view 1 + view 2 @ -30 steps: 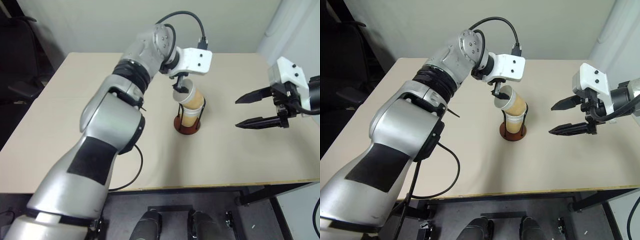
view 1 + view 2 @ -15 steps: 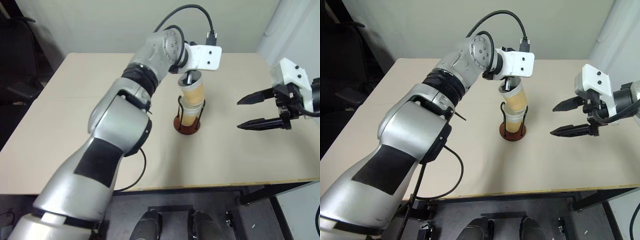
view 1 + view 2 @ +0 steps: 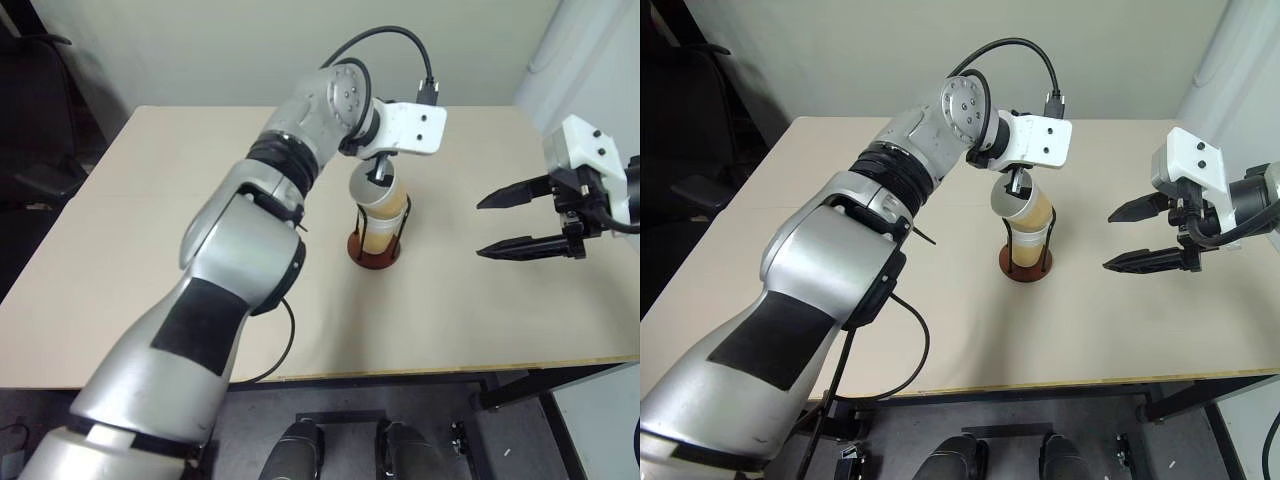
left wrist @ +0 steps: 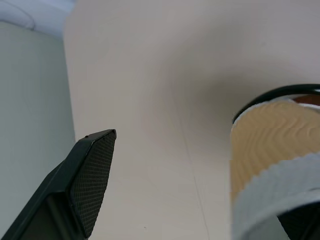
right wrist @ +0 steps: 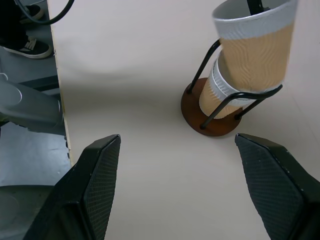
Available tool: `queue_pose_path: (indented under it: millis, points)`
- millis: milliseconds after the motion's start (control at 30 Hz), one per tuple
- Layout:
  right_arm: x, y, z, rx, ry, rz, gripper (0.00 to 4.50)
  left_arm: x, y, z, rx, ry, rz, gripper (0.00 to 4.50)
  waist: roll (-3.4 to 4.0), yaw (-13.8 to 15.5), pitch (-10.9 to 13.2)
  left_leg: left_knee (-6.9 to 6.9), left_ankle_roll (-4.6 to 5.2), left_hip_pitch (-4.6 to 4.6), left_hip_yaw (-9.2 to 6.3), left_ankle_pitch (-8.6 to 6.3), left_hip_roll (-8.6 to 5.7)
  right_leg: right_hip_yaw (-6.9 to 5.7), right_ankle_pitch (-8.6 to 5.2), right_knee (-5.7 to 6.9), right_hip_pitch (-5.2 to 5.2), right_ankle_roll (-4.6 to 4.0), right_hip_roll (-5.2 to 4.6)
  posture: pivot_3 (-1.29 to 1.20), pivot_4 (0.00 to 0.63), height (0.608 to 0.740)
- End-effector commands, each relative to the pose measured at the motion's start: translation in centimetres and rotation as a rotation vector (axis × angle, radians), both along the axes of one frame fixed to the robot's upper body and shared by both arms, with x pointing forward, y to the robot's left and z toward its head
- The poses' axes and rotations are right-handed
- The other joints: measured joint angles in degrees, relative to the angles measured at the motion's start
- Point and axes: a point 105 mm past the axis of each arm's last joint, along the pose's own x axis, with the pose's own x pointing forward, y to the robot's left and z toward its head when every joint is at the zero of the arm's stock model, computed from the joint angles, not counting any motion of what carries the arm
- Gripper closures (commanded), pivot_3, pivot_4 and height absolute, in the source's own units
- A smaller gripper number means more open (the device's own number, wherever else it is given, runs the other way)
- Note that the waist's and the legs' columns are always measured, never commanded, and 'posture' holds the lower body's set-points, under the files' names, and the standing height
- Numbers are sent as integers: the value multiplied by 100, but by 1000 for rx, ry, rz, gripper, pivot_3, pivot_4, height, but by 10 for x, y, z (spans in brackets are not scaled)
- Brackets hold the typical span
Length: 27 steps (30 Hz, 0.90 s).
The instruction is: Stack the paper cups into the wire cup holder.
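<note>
A wire cup holder [image 3: 374, 250] with a reddish-brown round base is seen standing near the middle of the beige worktop [image 3: 120, 250]. One paper cup [image 5: 221, 95] is seated upright inside the holder's black wire loops, its white rim at about loop height. A second paper cup [image 3: 380, 192] is tilted above it, its lower end entering the first cup's mouth and its open mouth turned toward the left arm's side of the holder. The left end effector [image 3: 379, 176] is placed right above the holder at the tilted cup's rim; one black finger [image 3: 1017, 182] is seen reaching inside the cup's mouth. In the left wrist view the other finger [image 4: 82, 185] is seen well apart from the cup wall, so the fingers are spread wide with only the inner one at the rim; actual contact cannot be told. The right end effector [image 3: 525, 220] is held above the worktop well to the right of the holder, its two black fingers spread apart and nothing between them. Bare worktop is seen between it and the holder.
</note>
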Motion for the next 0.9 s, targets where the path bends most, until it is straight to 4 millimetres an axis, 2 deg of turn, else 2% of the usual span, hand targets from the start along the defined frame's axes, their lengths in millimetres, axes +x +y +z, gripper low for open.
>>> queue_pose_path:
  millis: [33, 233, 600, 700, 900]
  points:
    - [-4, -2, 15, -1, -61, -2, 784, -1, -12, 19, -84, -77, -9, 23, 0, 0, 0, 0, 0, 1, 1, 0, 0, 0, 0, 0, 0, 0, 1, 0, 150, 740]
    - [-5, -2, 15, -4, -58, -6, 784, -1, -19, 30, -144, -121, -2, 23, 0, 1, 0, 0, 0, 1, 4, 0, 0, 1, 2, -2, 0, 4, 1, 0, 150, 740]
    - [-4, -3, 15, -5, -66, -12, 784, -3, -12, 15, -66, -54, -16, 23, 0, 1, 0, 1, 1, 1, 5, 0, 0, 1, 3, -1, 0, 6, 1, 0, 150, 740]
    - [-4, -3, 15, -5, -66, -13, 784, -3, -11, 13, -52, -40, -20, 614, 0, 1, 0, 1, 1, 1, 5, 0, 0, 1, 3, -1, 0, 6, 1, 0, 150, 740]
    - [-4, -4, 16, -9, -64, -14, 784, -10, -2, 8, 30, 52, -56, 2816, 0, 1, 0, 1, 1, 1, 5, 0, 0, 2, 3, -1, 0, 6, 1, 0, 150, 740]
